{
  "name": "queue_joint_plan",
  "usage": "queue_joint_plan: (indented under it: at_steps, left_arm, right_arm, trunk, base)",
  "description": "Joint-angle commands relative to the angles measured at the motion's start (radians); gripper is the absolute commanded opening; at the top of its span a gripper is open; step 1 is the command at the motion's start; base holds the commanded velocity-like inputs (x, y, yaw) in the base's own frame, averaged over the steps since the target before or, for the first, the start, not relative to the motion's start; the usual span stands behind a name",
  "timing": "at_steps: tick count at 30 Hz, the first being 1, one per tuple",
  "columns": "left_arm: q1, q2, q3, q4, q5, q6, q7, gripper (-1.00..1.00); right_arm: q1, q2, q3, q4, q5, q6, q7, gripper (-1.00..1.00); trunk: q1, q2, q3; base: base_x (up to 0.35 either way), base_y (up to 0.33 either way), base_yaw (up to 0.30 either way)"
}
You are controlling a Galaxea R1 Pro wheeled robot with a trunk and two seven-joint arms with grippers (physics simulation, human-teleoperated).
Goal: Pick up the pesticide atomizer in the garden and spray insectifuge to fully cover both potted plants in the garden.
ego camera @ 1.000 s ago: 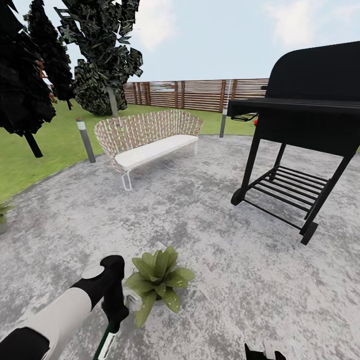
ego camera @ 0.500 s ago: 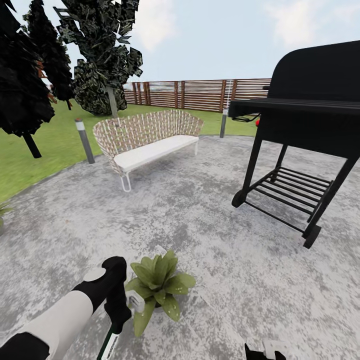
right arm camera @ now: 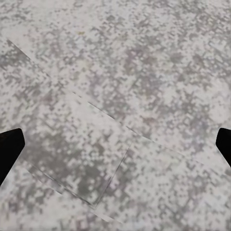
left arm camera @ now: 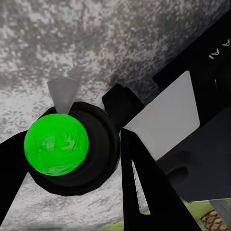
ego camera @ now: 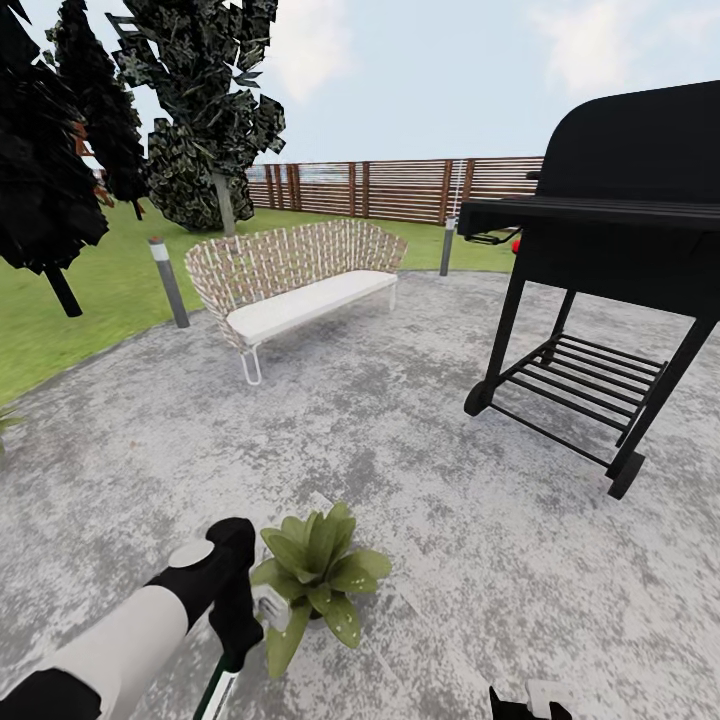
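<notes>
My left gripper is low at the left of the head view, shut on the pesticide atomizer. Its whitish trigger head points at the potted plant, a rosette of broad light-green speckled leaves on the stone patio, and nearly touches the nearest leaves. The left wrist view looks at the atomizer end-on as a bright green disc in a dark ring between dark fingers. A sliver of a second plant shows at the left edge. My right gripper hangs open over bare patio.
A black barbecue grill on wheels stands to the right. A wicker bench with a white cushion is ahead, with short bollard lamps beside it. Lawn, dark trees and a brown slat fence lie behind.
The whole picture has shifted slightly, so the camera moved. My left gripper with the atomizer sits a little lower beside the plant. The hold is unchanged.
</notes>
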Motion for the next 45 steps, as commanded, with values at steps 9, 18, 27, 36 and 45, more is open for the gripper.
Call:
queue_joint_plan:
  at_steps: [9, 18, 27, 36, 45]
  left_arm:
    - [0.012, 0.002, -0.001, 0.004, 0.004, 0.011, 0.012, -1.0]
    - [0.005, -0.007, -0.002, -0.023, 0.006, 0.012, 0.007, -1.0]
    - [-0.063, -0.005, -0.004, -0.04, 0.006, 0.015, -0.025, -1.0]
    - [-0.091, 0.004, -0.004, -0.04, 0.004, 0.015, -0.045, -1.0]
    - [-0.073, 0.006, -0.005, -0.027, -0.003, 0.01, -0.042, -1.0]
  right_arm:
    - [-0.001, 0.0, -0.008, 0.002, 0.01, -0.004, -0.001, 1.0]
    - [-0.001, -0.003, -0.008, 0.002, 0.012, -0.004, -0.001, 1.0]
    - [-0.001, -0.004, -0.008, 0.002, 0.012, -0.004, -0.002, 1.0]
    - [-0.001, -0.004, -0.008, 0.002, 0.012, -0.004, -0.002, 1.0]
    - [-0.001, -0.004, -0.008, 0.002, 0.012, -0.004, -0.002, 1.0]
  trunk:
    - [0.0, 0.0, -0.001]
    - [0.0, 0.0, -0.001]
    - [0.0, 0.0, -0.001]
    - [0.0, 0.0, -0.001]
    - [0.0, 0.0, -0.001]
  base:
    - [0.0, 0.0, 0.0]
    - [0.0, 0.0, 0.0]
    - [0.0, 0.0, 0.0]
    - [0.0, 0.0, 0.0]
    - [0.0, 0.0, 0.0]
